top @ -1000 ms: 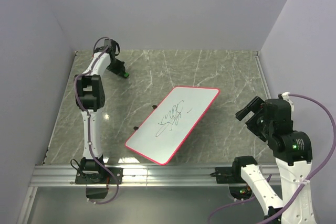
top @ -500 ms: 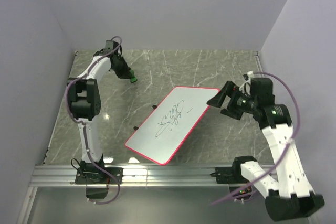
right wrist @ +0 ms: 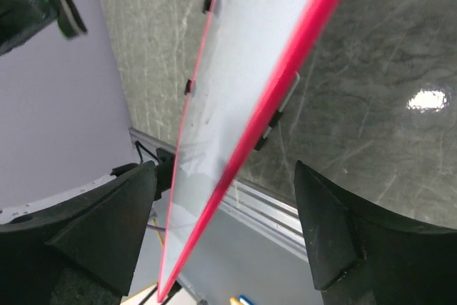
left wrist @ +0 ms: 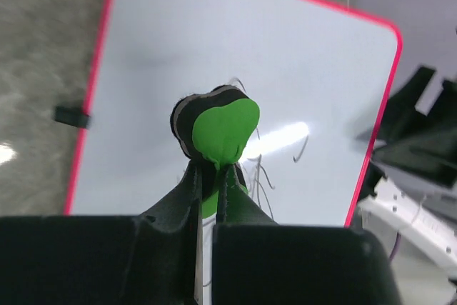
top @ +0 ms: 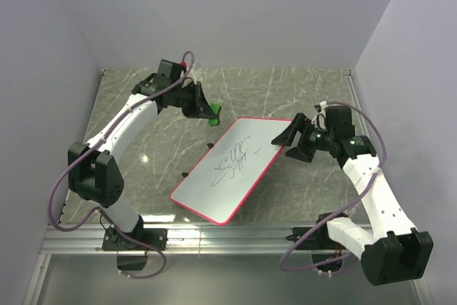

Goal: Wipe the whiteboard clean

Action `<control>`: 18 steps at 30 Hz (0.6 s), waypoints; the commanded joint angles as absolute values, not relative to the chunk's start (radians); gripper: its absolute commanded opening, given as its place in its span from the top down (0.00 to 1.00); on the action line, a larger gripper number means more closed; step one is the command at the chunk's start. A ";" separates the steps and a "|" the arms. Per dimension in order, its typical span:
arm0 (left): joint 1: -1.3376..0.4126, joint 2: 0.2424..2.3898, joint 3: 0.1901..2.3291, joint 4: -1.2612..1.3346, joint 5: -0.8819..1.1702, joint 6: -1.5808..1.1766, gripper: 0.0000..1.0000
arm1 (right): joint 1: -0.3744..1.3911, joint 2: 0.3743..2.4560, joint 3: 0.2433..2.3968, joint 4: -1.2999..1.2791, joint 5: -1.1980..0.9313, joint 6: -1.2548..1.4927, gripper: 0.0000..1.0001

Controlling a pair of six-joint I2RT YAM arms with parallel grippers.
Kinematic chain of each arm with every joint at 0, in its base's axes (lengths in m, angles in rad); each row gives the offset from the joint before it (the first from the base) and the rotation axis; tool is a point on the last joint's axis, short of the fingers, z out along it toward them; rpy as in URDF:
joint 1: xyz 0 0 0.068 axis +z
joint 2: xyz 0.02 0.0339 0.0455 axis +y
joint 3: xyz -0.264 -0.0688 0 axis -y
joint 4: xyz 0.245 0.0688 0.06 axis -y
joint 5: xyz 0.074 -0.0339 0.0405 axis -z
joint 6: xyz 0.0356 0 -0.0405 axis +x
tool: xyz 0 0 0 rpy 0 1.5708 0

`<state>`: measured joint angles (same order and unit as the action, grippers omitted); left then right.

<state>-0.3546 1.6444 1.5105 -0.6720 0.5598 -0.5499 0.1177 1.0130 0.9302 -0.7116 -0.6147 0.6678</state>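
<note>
The whiteboard lies slantwise on the table, white with a red-pink rim, with a black scribble near its middle. My left gripper is shut on the small green eraser and holds it in the air just beyond the board's far-left edge. In the left wrist view the eraser hangs over the board, above the scribble. My right gripper is open at the board's far-right corner. In the right wrist view the red rim runs between the spread fingers of my right gripper.
Small black clips sit on the board's left edge; one also shows in the left wrist view. An aluminium rail runs along the table's near edge. Walls close in the table at the left, back and right.
My left arm has swung from the back-left corner toward the board, carrying the eraser. My right arm has reached in from the right to the board's far-right corner.
</note>
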 commanded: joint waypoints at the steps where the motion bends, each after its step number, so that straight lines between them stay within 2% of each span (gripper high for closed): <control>1: -0.426 1.635 1.476 -0.666 0.675 -0.512 1.00 | 0.149 1.020 0.882 -0.595 -0.615 0.709 0.19; 2: -0.439 1.637 1.477 -0.667 0.676 -0.512 1.00 | 0.156 1.017 0.867 -0.571 -0.603 0.713 0.23; 3: -0.461 1.641 1.480 -0.673 0.670 -0.517 1.00 | 0.163 1.016 0.862 -0.560 -0.589 0.724 0.37; 8: -0.538 1.673 1.515 -0.681 0.689 -0.514 1.00 | 0.170 1.022 0.854 -0.551 -0.529 0.732 0.65; 12: -0.610 1.730 1.603 -0.709 0.695 -0.520 1.00 | 0.170 1.020 0.859 -0.568 -0.499 0.729 0.82; 18: -0.741 1.841 1.726 -0.765 0.664 -0.509 1.00 | 0.170 1.012 0.862 -0.586 -0.480 0.739 0.90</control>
